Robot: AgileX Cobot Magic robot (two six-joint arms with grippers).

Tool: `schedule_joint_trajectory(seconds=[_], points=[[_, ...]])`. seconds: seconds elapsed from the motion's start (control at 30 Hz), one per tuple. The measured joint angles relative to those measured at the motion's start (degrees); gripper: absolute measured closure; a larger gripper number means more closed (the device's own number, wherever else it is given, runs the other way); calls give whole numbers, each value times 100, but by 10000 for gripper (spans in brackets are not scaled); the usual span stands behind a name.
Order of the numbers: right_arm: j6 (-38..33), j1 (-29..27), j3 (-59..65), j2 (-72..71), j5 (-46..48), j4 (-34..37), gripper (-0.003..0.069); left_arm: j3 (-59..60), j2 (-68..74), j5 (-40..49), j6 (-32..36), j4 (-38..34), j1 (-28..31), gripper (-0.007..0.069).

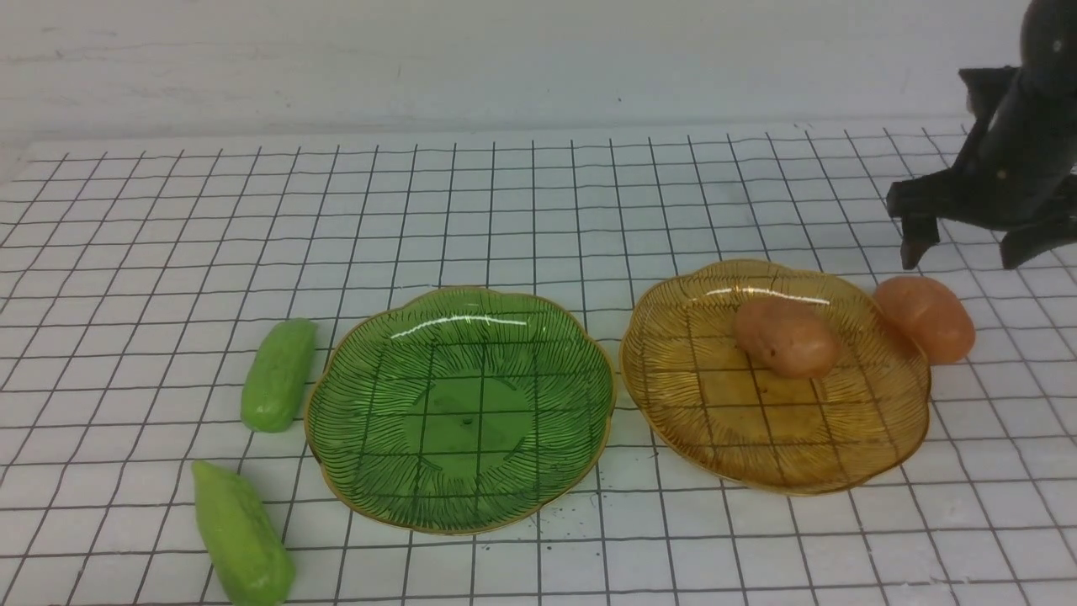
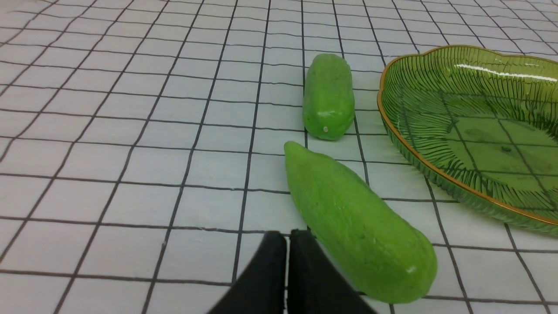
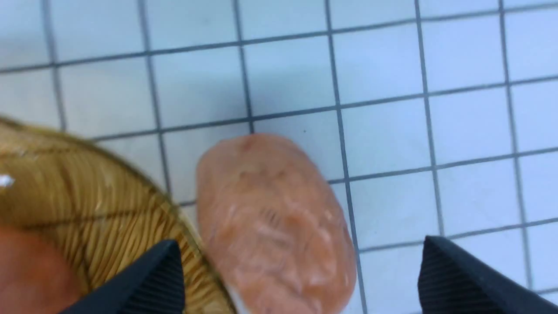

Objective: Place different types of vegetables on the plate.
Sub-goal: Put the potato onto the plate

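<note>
Two light-green cucumbers (image 1: 279, 373) (image 1: 242, 534) lie on the table left of an empty green plate (image 1: 458, 412). One orange-brown potato (image 1: 787, 337) lies on the amber plate (image 1: 757, 429). The other potato (image 1: 925, 318) lies on the table against that plate's far right rim. My right gripper (image 1: 963, 252) is open and empty, hovering just behind and above this potato; in the right wrist view the potato (image 3: 270, 218) lies between the fingertips (image 3: 429, 257). My left gripper (image 2: 285, 244) is shut and empty, close beside the near cucumber (image 2: 357, 222); it does not show in the front view.
The table is a white sheet with a black grid, with a white wall behind it. In the left wrist view the far cucumber (image 2: 328, 96) lies beside the green plate's rim (image 2: 429, 170). In the right wrist view the amber plate's rim (image 3: 87, 192) touches the potato.
</note>
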Motion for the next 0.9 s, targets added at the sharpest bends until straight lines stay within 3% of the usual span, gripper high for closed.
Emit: schedule_joint_trajectory(seconds=[0.27,0.47,0.5,0.9], points=[[3,-95,0,456,-98,221,8,0,0,0,0,0,0,632],[-176,-97,-17,634,-76,349,91,0,0,0,0,0,0,632],[-270,-102,-36,641,-35,372,134,0,0,0,0,0,0,632],[-484,-102,-511,317,483,377,144,0,0,0,0,0,0,632]])
